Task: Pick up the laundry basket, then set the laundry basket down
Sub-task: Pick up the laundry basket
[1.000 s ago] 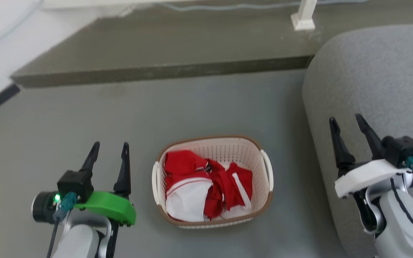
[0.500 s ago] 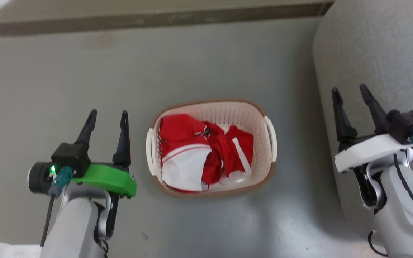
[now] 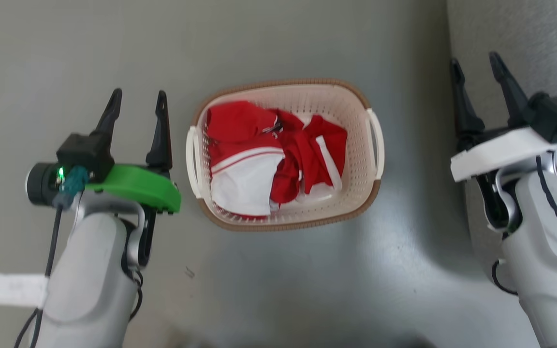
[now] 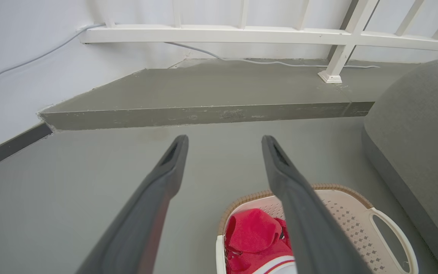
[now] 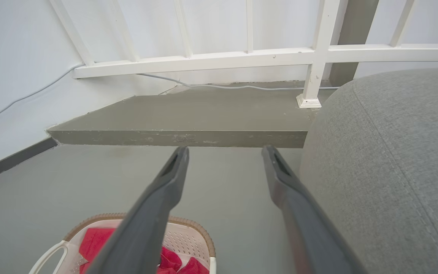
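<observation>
Laundry basket [image 3: 307,96] sits on the grey floor [image 3: 65,48], red-white clothes [image 3: 269,145] inside. Open floor lies ahead of it and to its left, with the couch [image 3: 525,29] edge near its right. Left gripper [image 3: 139,94] hovers just left of the basket, fingers spread, empty. Right gripper [image 3: 474,59] is right of the basket at the couch edge, spread, empty.

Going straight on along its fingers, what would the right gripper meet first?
Probably the step, after bare floor: the right gripper points at its front edge, with the sofa close beside. Depth is unclear.
</observation>
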Robot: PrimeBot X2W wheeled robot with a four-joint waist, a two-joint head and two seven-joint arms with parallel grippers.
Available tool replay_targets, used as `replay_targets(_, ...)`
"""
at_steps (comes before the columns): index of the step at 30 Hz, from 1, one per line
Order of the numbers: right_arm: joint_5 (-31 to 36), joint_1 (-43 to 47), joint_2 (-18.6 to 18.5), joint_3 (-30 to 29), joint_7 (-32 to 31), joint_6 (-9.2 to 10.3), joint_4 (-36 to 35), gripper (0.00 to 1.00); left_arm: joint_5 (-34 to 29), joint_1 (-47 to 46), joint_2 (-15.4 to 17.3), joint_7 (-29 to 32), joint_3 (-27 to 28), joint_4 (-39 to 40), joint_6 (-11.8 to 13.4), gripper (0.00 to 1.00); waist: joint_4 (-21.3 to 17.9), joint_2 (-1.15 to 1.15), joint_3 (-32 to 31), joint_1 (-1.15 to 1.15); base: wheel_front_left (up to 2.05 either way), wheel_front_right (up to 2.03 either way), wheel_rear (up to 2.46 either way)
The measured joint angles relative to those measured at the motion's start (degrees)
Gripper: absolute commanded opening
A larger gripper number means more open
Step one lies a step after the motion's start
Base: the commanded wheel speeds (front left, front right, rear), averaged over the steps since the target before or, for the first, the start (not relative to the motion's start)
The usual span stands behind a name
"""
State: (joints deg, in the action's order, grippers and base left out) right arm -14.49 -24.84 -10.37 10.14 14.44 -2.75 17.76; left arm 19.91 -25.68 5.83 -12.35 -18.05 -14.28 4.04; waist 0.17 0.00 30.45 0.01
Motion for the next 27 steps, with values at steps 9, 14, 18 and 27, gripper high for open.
replay_targets(9, 1.02, -7.12, 1.47, 2.82, 0.14, -1.27, 8.02, 1.00, 1.40, -8.12, -1.01, 3.69, -0.36, -10.06, -2.30, 1.00, 0.05, 0.00, 6.72, 0.00, 0.00, 0.00, 0.00)
replay_targets(14, 1.21, -9.79, 2.92, 4.20, 0.04, -1.63, 13.12, 1.00, 1.96, -11.45, -1.33, 5.84, -0.56, -15.39, -3.54, 1.00, -0.15, 0.00, 9.06, 0.00, 0.00, 0.00, 0.00)
replay_targets(18, 1.22, -11.76, 3.78, 5.04, -0.48, -1.82, 17.06, 1.00, 2.13, -13.58, -1.56, 7.34, -1.07, -19.25, -4.45, 1.00, -0.41, 0.00, 10.81, 0.00, 0.00, 0.00, 0.00)
replay_targets(27, 1.19, -15.21, 4.98, 6.58, -0.60, -2.30, 23.50, 1.00, 2.67, -17.07, -1.86, 8.86, -1.98, -26.43, -6.32, 1.00, -1.11, 0.00, 14.83, 0.00, 0.00, 0.00, 0.00)
